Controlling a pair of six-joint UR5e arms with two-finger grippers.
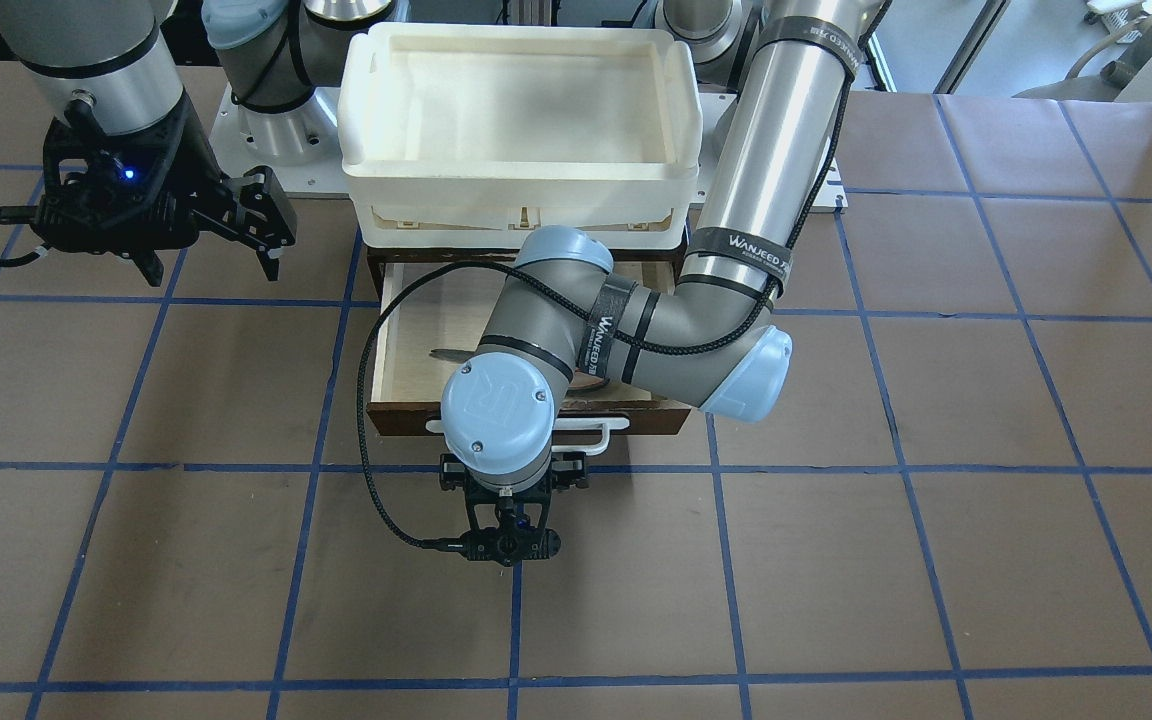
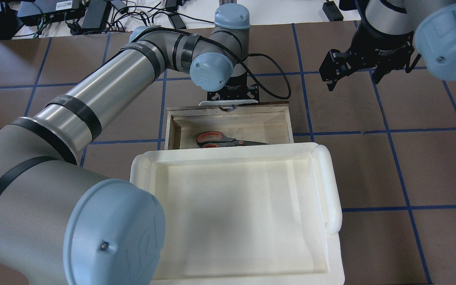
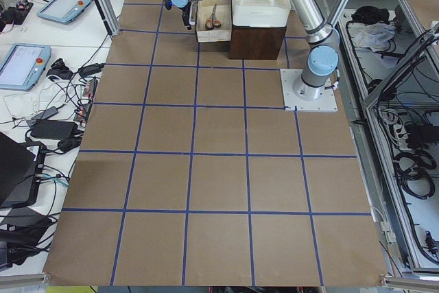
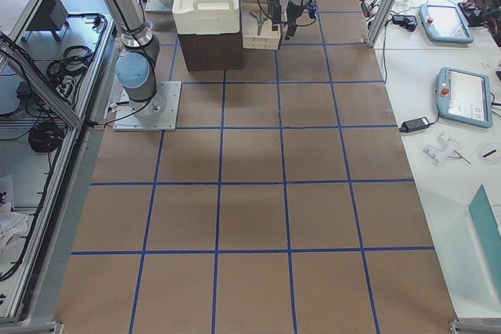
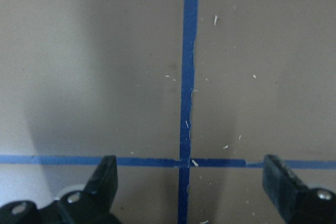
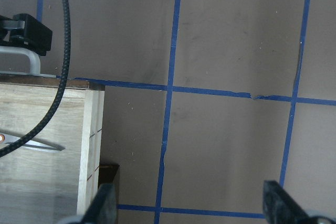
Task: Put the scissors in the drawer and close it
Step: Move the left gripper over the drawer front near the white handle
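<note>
Inside the drawer [image 2: 259, 107], standing well out from under the white tray [image 2: 331, 182], found the scissors [image 2: 228, 140] lying flat on the pale floor, already where wanted. Noted the long axis running left-right, parallel to the drawer front, orange-lined loops to the left and blades to the right, partly hidden by the tray's rim. Saw the left hand [image 5: 191, 179] just beyond the drawer's far front, past the white bar handle [image 1: 608, 428], pointed down at the desk [image 1: 936, 400], fingers [image 5: 105, 177] spread wide with nothing between them. Could not tell whether touching the handle. Placed the right hand [image 2: 354, 75] well off to the right above bare desk, likewise spread and empty. Judged only the closing not yet done. Judged the left hand much the nearer, with the drawer lying on its near side, toward the robot's base: hence a straight push nearward, square against the front, across the scissors' axis. Expected little risk of catching the blades, given their gap from the front wall.
</note>
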